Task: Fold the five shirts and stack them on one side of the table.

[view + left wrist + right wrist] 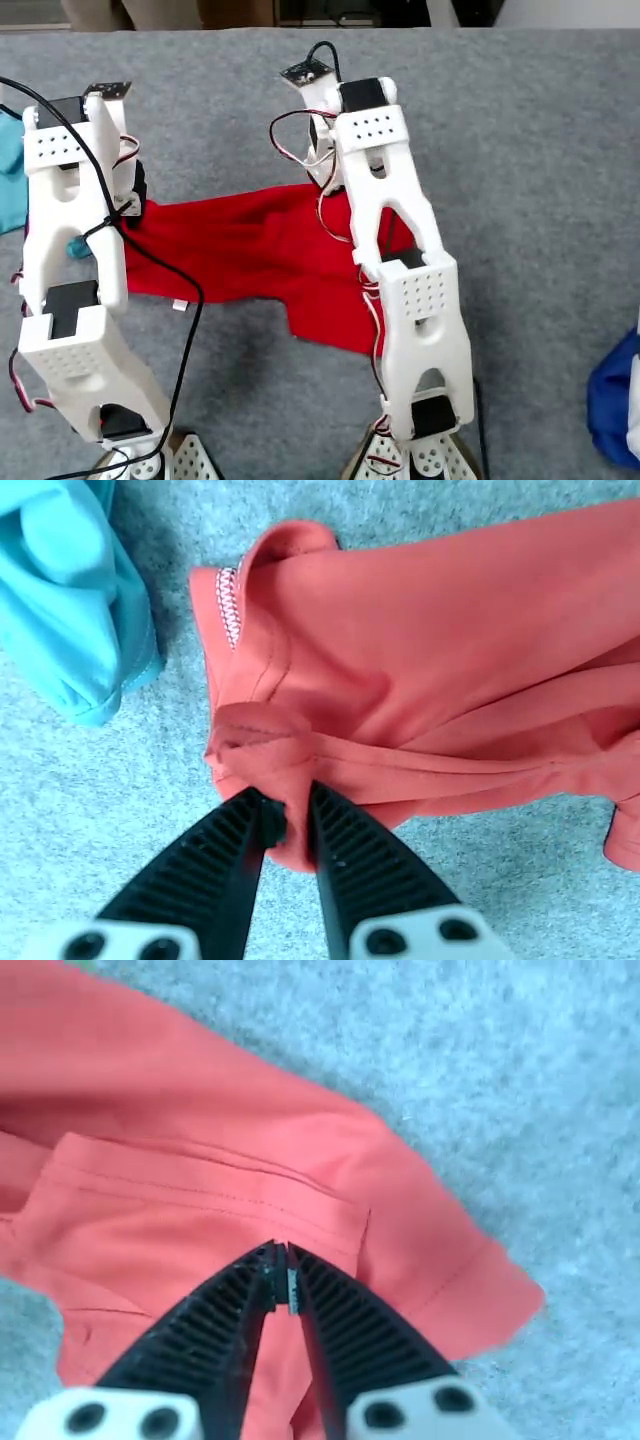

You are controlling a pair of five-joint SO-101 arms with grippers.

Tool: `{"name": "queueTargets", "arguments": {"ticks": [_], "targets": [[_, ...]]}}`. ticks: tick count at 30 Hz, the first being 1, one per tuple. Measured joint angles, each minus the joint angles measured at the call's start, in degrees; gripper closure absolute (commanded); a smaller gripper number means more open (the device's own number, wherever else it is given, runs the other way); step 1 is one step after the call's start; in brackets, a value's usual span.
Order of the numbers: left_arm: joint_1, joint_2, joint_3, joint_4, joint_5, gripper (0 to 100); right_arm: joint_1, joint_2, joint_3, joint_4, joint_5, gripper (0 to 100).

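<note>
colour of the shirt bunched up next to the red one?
Plain turquoise shirt, beside the red shirt; clearest in the left wrist view.

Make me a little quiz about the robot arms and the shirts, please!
1. True or false: the turquoise shirt lies on top of the red shirt.
2. What does the left gripper pinch? A: the red shirt's edge. B: the turquoise shirt. C: nothing.
3. How many grippers are shut on the red shirt?
Key: 1 false, it lies beside it on the grey table. 2 A. 3 one: the right gripper pinches nothing.
</note>
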Motion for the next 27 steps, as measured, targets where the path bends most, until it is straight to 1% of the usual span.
{"name": "queueTargets", "arguments": {"ticks": [4, 8, 10, 14, 16, 24, 26, 27], "targets": [[0.0, 0.0, 0.0, 0.0, 0.0, 98, -1.1, 3.4, 0.0, 0.0, 1.4, 98.5], [0.0, 0.0, 0.0, 0.0, 0.0, 98, -3.1, 8.3, 0.0, 0.0, 1.1, 98.4], [0.0, 0.0, 0.0, 0.0, 0.0, 98, -3.6, 10.8, -0.1, 0.0, 1.1, 95.2], [0.0, 0.0, 0.0, 0.0, 0.0, 98, -4.0, 14.4, -3.9, 0.2, 1.1, 85.1], [0.0, 0.0, 0.0, 0.0, 0.0, 98, -4.6, 15.1, -5.5, 0.3, 1.2, 82.5], [0.0, 0.0, 0.0, 0.0, 0.0, 98, -4.9, 16.4, -7.3, 0.3, 1.1, 82.5], [0.0, 0.0, 0.0, 0.0, 0.0, 98, -5.0, 17.6, -8.4, 0.4, 1.1, 85.4], [0.0, 0.0, 0.0, 0.0, 0.0, 98, -5.0, 18.2, -8.8, 0.4, 1.1, 88.7]]}}
